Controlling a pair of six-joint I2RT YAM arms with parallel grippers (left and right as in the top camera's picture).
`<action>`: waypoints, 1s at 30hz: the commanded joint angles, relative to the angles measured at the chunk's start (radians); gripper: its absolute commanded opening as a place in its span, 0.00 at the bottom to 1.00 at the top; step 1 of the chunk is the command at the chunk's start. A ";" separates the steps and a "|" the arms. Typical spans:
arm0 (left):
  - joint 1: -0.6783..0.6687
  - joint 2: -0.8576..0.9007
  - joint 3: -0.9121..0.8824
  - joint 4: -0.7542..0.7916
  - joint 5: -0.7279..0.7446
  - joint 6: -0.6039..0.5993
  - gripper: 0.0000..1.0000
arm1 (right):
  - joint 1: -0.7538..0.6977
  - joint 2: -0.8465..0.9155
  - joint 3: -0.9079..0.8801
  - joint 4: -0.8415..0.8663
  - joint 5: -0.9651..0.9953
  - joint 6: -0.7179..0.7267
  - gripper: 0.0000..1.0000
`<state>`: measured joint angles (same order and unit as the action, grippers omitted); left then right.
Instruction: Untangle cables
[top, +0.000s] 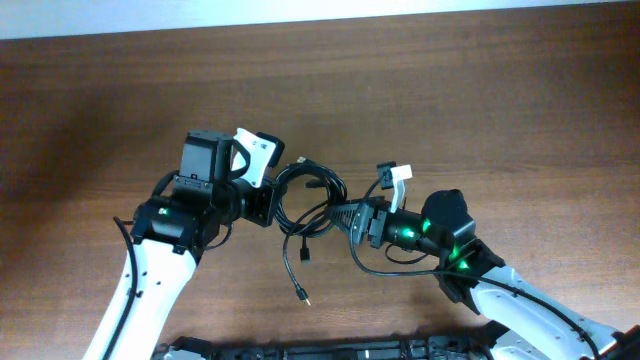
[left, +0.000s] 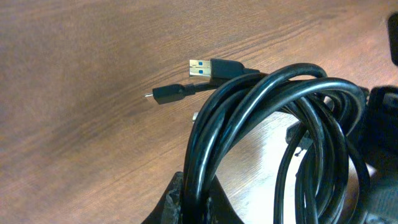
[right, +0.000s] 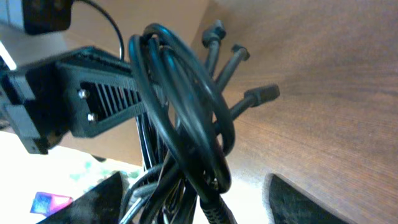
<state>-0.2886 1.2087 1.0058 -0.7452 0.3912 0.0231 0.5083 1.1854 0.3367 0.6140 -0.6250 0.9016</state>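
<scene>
The cables (top: 308, 198) are a knotted bundle of black loops held between my two grippers above the wooden table (top: 450, 90). One loose end trails toward the front to a small metallic tip (top: 304, 296). My left gripper (top: 262, 205) is shut on several strands at the bundle's left side; the left wrist view shows the strands pinched in the jaws (left: 199, 202), with a USB plug (left: 211, 67) and a smaller plug (left: 166, 94) sticking out beyond. My right gripper (top: 352, 220) is at the bundle's right side. Its fingers are wide apart around the cables (right: 186, 124), not pinching them (right: 196, 183).
The right arm's own thicker wire (top: 395, 268) loops beside its wrist. A dark rail (top: 330, 350) runs along the table's front edge. The left gripper's slotted black body (right: 93, 102) fills the left of the right wrist view.
</scene>
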 joint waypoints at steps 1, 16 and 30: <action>-0.021 -0.012 -0.003 -0.001 0.014 -0.087 0.00 | 0.010 -0.011 0.023 0.004 0.043 -0.014 0.56; -0.111 -0.012 -0.007 -0.098 0.030 -0.082 0.89 | 0.008 -0.011 0.023 0.004 0.032 -0.011 0.15; -0.111 -0.012 -0.281 0.188 -0.008 -0.468 0.18 | 0.008 -0.011 0.023 0.004 -0.021 0.109 0.16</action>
<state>-0.3977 1.2049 0.7815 -0.5972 0.4107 -0.3214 0.5114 1.1839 0.3367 0.6033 -0.6292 0.9993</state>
